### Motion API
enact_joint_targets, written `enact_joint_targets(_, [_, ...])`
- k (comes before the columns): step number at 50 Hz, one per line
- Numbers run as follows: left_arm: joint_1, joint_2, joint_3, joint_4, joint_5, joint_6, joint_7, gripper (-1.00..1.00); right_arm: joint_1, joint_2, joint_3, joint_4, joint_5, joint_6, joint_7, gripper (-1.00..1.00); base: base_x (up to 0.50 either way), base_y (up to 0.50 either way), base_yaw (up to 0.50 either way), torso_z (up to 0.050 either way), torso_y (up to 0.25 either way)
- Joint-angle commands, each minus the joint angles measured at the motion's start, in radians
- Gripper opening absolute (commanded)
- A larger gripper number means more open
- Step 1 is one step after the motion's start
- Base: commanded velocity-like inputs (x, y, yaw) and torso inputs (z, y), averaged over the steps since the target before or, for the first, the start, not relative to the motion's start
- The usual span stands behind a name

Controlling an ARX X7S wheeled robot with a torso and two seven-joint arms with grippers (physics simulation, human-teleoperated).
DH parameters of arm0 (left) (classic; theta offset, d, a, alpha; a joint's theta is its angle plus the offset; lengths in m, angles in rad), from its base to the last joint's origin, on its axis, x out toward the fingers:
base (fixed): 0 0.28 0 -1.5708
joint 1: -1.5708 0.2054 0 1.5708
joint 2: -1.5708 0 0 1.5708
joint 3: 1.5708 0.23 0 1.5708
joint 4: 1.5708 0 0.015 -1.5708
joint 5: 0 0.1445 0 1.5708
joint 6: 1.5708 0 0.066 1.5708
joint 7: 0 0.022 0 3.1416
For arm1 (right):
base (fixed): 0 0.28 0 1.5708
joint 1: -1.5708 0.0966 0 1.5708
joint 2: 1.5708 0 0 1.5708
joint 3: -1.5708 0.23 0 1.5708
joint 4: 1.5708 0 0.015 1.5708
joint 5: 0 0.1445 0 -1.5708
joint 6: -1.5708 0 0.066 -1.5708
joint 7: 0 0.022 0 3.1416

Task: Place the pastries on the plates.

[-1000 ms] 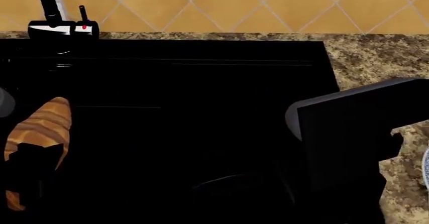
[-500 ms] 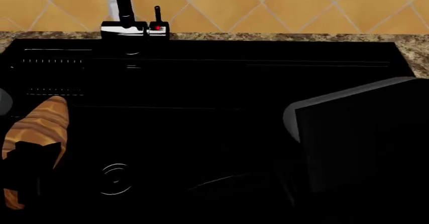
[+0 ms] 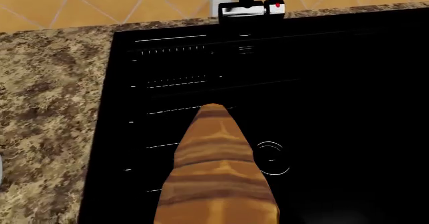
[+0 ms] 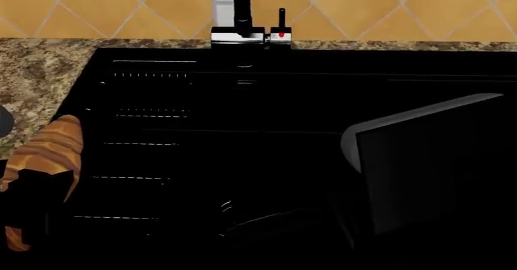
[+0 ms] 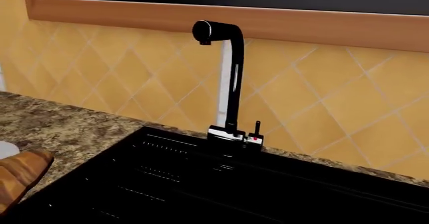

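Note:
The long golden-brown croissant (image 4: 50, 144) with darker stripes is held at the head view's left edge, above the left rim of a black sink (image 4: 242, 131). My left gripper (image 4: 36, 190) shows as a dark shape shut across its middle. In the left wrist view the croissant (image 3: 218, 179) fills the near part and hides the fingers. Its tip also shows in the right wrist view (image 5: 17, 176). The right arm's dark grey body (image 4: 428, 167) shows; its gripper shows dimly against the black sink. The small round cake and both plates are not clearly in view.
A black faucet (image 4: 242, 16) with a red-dotted lever stands behind the sink against orange tiles. Speckled brown granite counter (image 4: 40, 70) lies left of the sink. A pale patch (image 5: 5, 148) sits on the counter at the right wrist view's edge; I cannot tell what it is.
The head view has swung left: the faucet and sink slid rightward in the picture and the left counter came into sight. The croissant stays in my left gripper.

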Motion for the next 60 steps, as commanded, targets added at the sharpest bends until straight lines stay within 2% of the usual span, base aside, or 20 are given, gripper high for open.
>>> enact_joint_targets(1, [-0.005, 0.014, -0.023, -0.013, 0.017, 0.034, 0.018, -1.0, -0.005, -0.018, 0.022, -0.008, -0.007, -0.019, -0.035, 1.0, 0.0, 0.5, 0.0, 0.0, 0.0])
enact_joint_targets(52, [-0.055, 0.016, -0.005, -0.031, 0.013, 0.031, 0.018, -1.0, 0.0, -0.017, 0.01, -0.007, -0.024, -0.028, -0.048, 1.0, 0.01, 0.5, 0.0, 0.0, 0.0])
enact_joint_targets(60, [-0.057, 0.017, -0.003, -0.029, 0.014, 0.033, 0.018, -1.0, -0.012, -0.014, 0.02, -0.018, -0.039, -0.042, -0.064, 1.0, 0.29, 0.45, 0.0, 0.0, 0.0])
